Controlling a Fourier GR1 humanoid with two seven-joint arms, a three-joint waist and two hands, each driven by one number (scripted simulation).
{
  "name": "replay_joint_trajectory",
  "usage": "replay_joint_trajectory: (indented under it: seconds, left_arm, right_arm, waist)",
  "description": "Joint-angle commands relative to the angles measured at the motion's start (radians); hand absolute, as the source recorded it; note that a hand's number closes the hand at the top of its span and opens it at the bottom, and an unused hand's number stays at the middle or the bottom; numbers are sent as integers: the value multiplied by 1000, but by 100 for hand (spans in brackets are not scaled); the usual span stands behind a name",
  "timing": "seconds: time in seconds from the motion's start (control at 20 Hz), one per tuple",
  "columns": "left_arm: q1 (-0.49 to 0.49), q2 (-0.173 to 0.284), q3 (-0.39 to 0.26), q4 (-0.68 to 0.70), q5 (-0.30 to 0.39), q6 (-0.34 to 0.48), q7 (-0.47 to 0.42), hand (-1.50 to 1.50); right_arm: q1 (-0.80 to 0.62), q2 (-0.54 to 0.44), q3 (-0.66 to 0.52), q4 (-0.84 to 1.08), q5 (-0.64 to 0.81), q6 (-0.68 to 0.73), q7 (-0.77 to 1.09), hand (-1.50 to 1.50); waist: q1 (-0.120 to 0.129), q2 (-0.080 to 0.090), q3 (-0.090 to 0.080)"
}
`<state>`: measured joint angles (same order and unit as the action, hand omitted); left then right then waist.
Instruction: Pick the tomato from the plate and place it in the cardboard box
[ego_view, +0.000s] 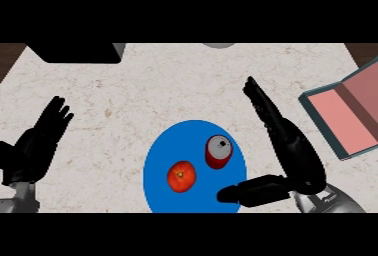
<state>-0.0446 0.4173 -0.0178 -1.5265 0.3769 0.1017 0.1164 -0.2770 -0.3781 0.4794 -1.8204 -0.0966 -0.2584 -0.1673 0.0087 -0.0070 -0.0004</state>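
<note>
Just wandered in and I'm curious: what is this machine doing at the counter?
A robot is about to pick up food. A tomato and a red can lie on a blue plate. The right hand is open beside the plate, its thumb over the plate's edge, touching neither yet. The left hand rests open at the view's left. An open box, pink inside, sits at the right edge of the marble counter.
</note>
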Motion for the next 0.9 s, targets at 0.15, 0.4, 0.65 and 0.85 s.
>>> replay_joint_trajectory:
  seconds: [0.15,0.4,0.65,0.85]
  left_arm:
    - [19,5,1,-67,19,-5,55,0]
    - [7,23,22,-58,40,-27,70,0]
    - [39,-8,-11,-79,5,-13,50,0]
    - [17,42,53,-94,62,-47,112,0]
  right_arm:
    - [-131,-202,104,-76,198,146,267,-150]
    - [-246,-297,218,-133,339,300,546,-150]
    - [-408,-190,306,-186,322,476,892,-150]
    - [-488,-17,367,-95,298,557,1091,-150]
  waist:
    - [2,-3,-4]
    - [-1,-7,-7]
    - [6,-4,-5]
    - [9,2,-2]
